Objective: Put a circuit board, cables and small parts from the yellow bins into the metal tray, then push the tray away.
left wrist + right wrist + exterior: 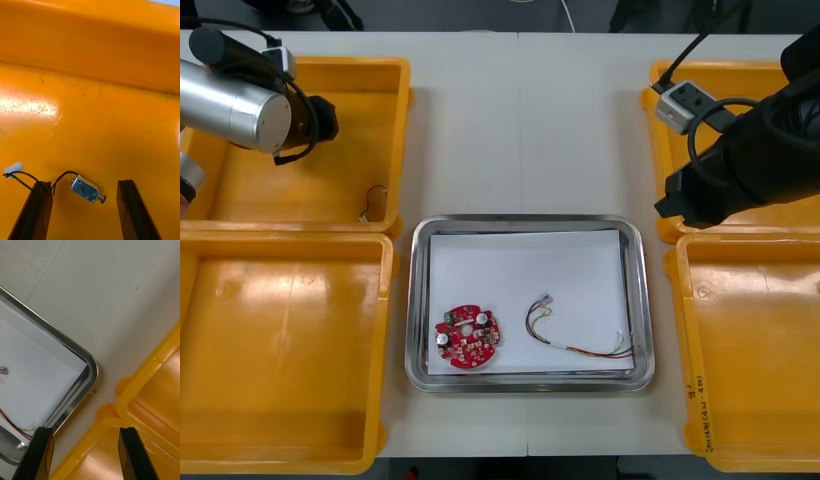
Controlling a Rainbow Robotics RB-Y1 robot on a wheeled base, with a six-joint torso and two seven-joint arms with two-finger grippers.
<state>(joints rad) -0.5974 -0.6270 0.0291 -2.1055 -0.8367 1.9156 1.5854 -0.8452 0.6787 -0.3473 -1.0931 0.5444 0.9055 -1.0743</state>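
Note:
My left gripper is open, low over the orange floor of a bin. A small metal part with a thin black wire and a white plug lies between its fingers, untouched. In the front view the left arm reaches over the far left yellow bin. The metal tray, white inside, holds a round red circuit board and a red and yellow cable. My right gripper is open and holds nothing, over the rim of a right bin beside the tray's corner.
Two yellow bins stand at each side: near left, far right, near right. A small item lies in the far left bin's corner next to the tray. Bare table stretches beyond the tray.

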